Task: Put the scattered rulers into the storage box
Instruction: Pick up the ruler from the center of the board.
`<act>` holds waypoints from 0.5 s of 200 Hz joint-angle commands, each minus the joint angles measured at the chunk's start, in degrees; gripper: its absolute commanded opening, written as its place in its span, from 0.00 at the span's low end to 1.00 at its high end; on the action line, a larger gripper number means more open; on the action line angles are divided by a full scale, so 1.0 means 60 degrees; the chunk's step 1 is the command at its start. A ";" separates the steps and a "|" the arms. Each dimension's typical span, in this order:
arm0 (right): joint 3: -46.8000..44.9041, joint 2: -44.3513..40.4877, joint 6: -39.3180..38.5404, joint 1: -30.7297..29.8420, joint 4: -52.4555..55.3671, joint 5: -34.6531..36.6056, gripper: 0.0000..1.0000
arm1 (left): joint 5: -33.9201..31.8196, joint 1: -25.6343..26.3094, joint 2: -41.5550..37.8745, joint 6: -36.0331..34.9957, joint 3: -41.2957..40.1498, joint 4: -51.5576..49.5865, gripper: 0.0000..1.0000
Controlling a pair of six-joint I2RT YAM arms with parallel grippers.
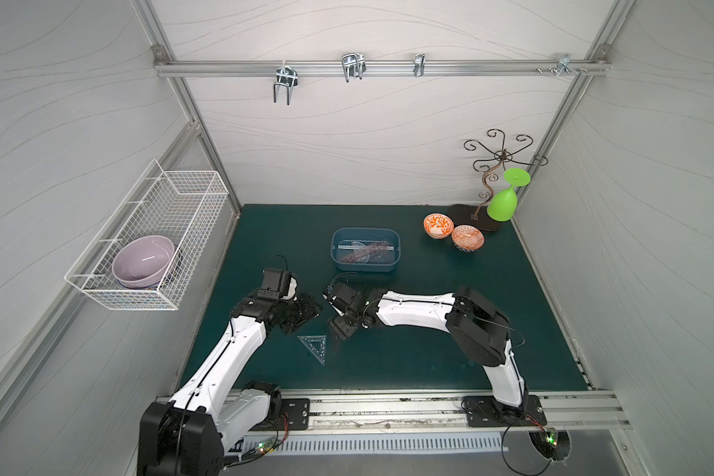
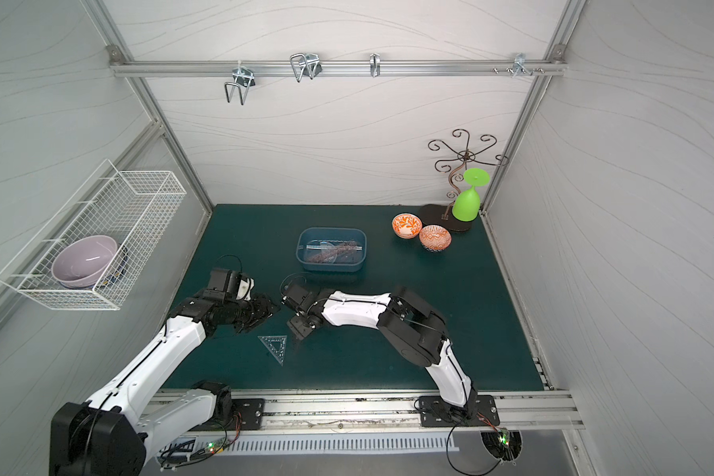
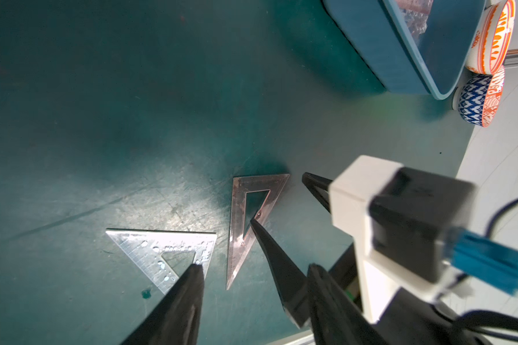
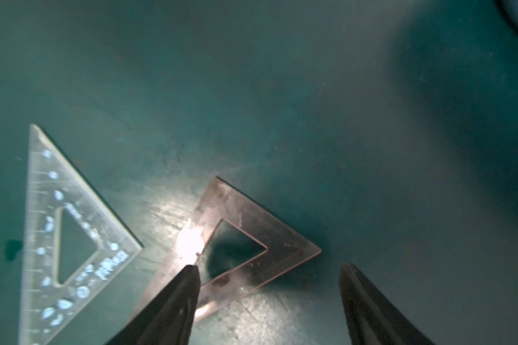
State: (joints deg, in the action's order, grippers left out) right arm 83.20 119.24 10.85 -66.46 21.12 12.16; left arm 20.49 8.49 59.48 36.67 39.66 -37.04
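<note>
Left tool [image 3: 224,243] and right tool [image 4: 268,266] hang released by the dark triangle [image 4: 251,215] (likely stiff, slick, light); pinch one edge.

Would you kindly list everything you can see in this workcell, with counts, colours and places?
mat: one, dark green, cell floor
box: one, dusty blue, mid-mat toward the back
rulers: several, clear and smoky, in the box; count unclear
clear triangle: one, flat on the mat near the front
smoky triangle: one, brownish, flat beside the clear one
bowls: two, orange-patterned, back right
stand: one, dark metal, back right corner
glass: one, green, inverted at the stand
basket: one, white wire, left wall
lilac bowl: one, in the basket
hooks: four, silver, back rail
left end effector: black, open, near the triangles
right end effector: black, open, over the smoky triangle
</note>
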 commanded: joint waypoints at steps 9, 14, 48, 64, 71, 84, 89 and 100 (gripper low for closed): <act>0.0196 0.0360 -0.0168 0.0002 0.0421 0.0522 0.79 | 0.0435 -0.0180 0.0163 -0.0017 0.0012 0.0467 0.60; 0.0195 0.0396 -0.0183 0.0002 0.0437 0.0581 0.79 | 0.0477 -0.0199 0.0194 -0.0017 0.0008 0.0487 0.59; -0.0039 0.0397 -0.0158 0.0129 0.0444 0.0859 0.79 | 0.0627 -0.0278 0.0301 0.0010 -0.0047 0.0613 0.59; -0.0247 0.0273 -0.0124 0.0248 0.0332 0.0802 0.79 | 0.0628 -0.0308 0.0317 0.0009 -0.0047 0.0632 0.59; -0.0360 0.0213 -0.0119 0.0280 0.0282 0.0789 0.79 | 0.0627 -0.0313 0.0328 0.0010 -0.0053 0.0636 0.59; -0.0508 0.0141 -0.0059 0.0379 0.0238 0.0743 0.78 | 0.0647 -0.0335 0.0351 0.0010 -0.0069 0.0664 0.59; -0.0587 0.0096 -0.0038 0.0424 0.0215 0.0741 0.78 | 0.0655 -0.0335 0.0365 0.0012 -0.0076 0.0665 0.59; -0.0773 0.0001 -0.0008 0.0492 0.0149 0.0730 0.77 | 0.0668 -0.0338 0.0398 -0.0002 -0.0077 0.0679 0.59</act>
State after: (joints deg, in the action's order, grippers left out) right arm 81.97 119.70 10.74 -65.45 19.29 14.55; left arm 23.57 6.87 61.34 36.69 39.18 -34.98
